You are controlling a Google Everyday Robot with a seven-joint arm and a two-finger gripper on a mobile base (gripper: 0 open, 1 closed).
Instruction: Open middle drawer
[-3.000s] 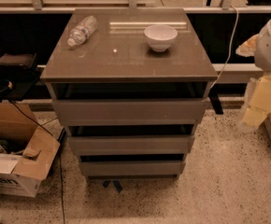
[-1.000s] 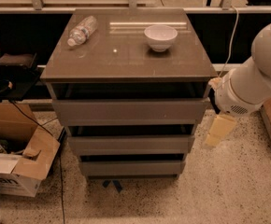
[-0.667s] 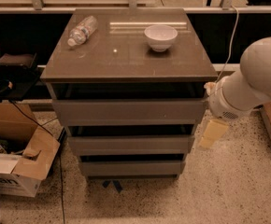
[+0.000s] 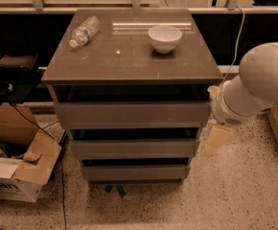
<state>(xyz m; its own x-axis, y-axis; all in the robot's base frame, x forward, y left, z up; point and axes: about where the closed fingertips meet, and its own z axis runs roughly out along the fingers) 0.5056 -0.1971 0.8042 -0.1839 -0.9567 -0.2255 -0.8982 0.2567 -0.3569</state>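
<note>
Middle drawer (image 4: 134,148) runs left-right, facing camera; end effector (image 4: 217,139) at right.

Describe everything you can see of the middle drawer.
The middle drawer has a flat, plain grey-brown front with no handle and a dark slot above it. It sits level between the top drawer and the bottom drawer, apparently not yet pulled out. The end effector hangs just off its right end; contact is unclear.
</note>
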